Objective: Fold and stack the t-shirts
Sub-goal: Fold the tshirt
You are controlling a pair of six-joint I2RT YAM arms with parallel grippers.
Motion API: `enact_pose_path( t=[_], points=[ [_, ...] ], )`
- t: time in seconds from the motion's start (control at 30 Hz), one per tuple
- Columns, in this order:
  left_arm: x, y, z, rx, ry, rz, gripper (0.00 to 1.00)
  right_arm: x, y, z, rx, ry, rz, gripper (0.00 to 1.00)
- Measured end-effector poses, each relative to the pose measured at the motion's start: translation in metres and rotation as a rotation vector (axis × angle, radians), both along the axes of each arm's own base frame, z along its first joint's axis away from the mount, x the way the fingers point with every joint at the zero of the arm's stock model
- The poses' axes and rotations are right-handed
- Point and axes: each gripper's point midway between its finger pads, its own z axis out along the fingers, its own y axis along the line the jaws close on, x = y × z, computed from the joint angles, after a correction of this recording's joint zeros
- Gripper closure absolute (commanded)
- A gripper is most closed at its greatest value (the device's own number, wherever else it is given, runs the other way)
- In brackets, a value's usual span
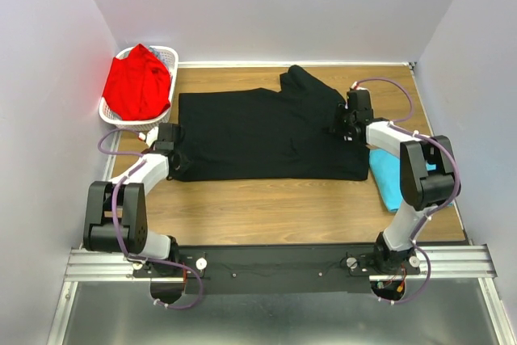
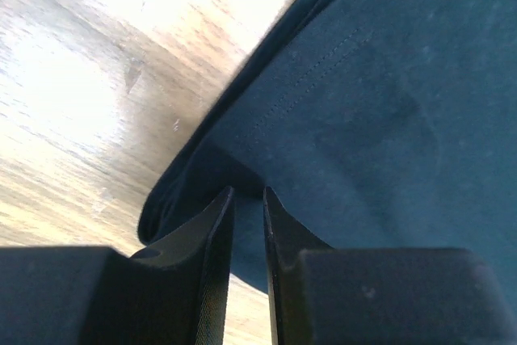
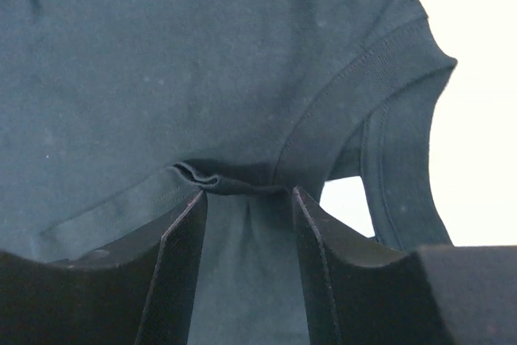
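Observation:
The black t-shirt (image 1: pixel 258 135) lies spread flat across the middle of the wooden table, one sleeve pointing to the far side. My left gripper (image 1: pixel 174 153) is at its left edge. In the left wrist view the jaws (image 2: pixel 248 191) stand narrow, pinching a folded edge of the black t-shirt (image 2: pixel 388 78). My right gripper (image 1: pixel 346 127) rests on the shirt's right side near the sleeve. Its fingers (image 3: pixel 246 193) stand apart astride a small ridge of the black cloth (image 3: pixel 202 62). A turquoise t-shirt (image 1: pixel 390 175) lies by the right arm. A red t-shirt (image 1: pixel 137 85) fills the basket.
The white lattice basket (image 1: pixel 171 56) stands at the far left corner against the wall. White walls close in the table on the left, back and right. A bare strip of table (image 1: pixel 266 208) runs between the black shirt and the arm bases.

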Motion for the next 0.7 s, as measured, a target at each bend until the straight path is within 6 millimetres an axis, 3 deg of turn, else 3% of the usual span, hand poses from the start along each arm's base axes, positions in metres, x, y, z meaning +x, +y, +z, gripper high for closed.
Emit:
enact_pose_path(
  t=[0.13, 0.43, 0.6, 0.7],
  points=[
    [0.003, 0.000, -0.001, -0.003, -0.013, 0.004, 0.72, 0.008, 0.002, -0.004, 0.000, -0.009, 0.011, 0.54],
    [0.013, -0.001, -0.001, -0.007, -0.043, 0.010, 0.72, 0.018, 0.007, -0.002, 0.014, -0.035, 0.020, 0.81],
    [0.013, -0.001, -0.001, -0.008, -0.046, 0.010, 0.72, 0.019, 0.008, 0.002, 0.019, -0.044, 0.022, 0.88],
    [0.012, -0.001, -0.001, -0.011, -0.055, 0.015, 0.72, 0.017, 0.008, 0.014, 0.027, -0.068, 0.020, 0.89]
  ],
)
